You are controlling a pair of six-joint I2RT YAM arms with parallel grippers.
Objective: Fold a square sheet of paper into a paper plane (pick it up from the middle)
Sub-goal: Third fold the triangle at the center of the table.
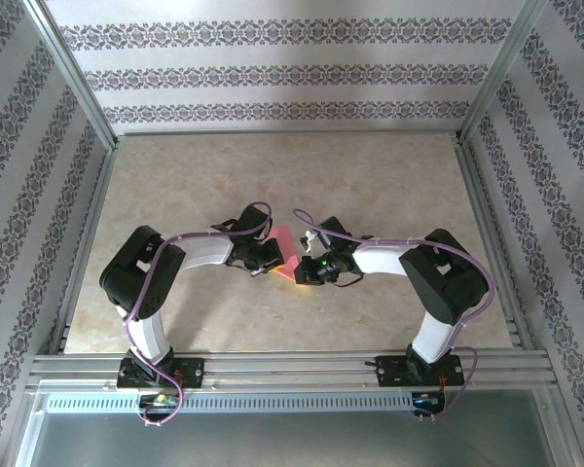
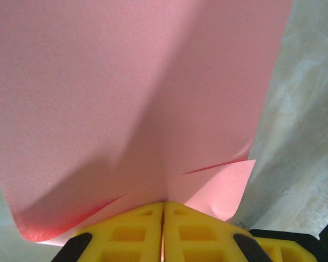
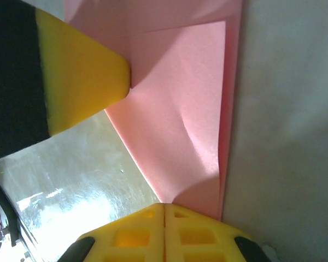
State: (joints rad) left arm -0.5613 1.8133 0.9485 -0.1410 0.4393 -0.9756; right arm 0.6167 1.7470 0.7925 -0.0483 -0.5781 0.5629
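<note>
The square sheet of paper (image 1: 285, 255) is pink-red and lies on the table's middle, held between both grippers. My left gripper (image 1: 266, 261) is shut on one edge. In the left wrist view its yellow fingertips (image 2: 147, 218) pinch the sheet (image 2: 126, 98), which spreads broad, with a small folded corner (image 2: 221, 188) at the lower right. My right gripper (image 1: 308, 269) is shut on the opposite side. Its closed gripper (image 3: 164, 207) clamps the folded paper (image 3: 180, 125), which has a slanted flap over a longer layer. The left gripper's yellow finger (image 3: 79, 76) touches that flap. I cannot tell whether it has a paper plane's shape.
The beige marbled table (image 1: 370, 185) lies under the arms, framed by aluminium rails (image 1: 292, 368) at the near edge. Patterned walls (image 1: 292, 68) enclose the back and sides. Both arms bend inward, with their elbows near the left and right sides.
</note>
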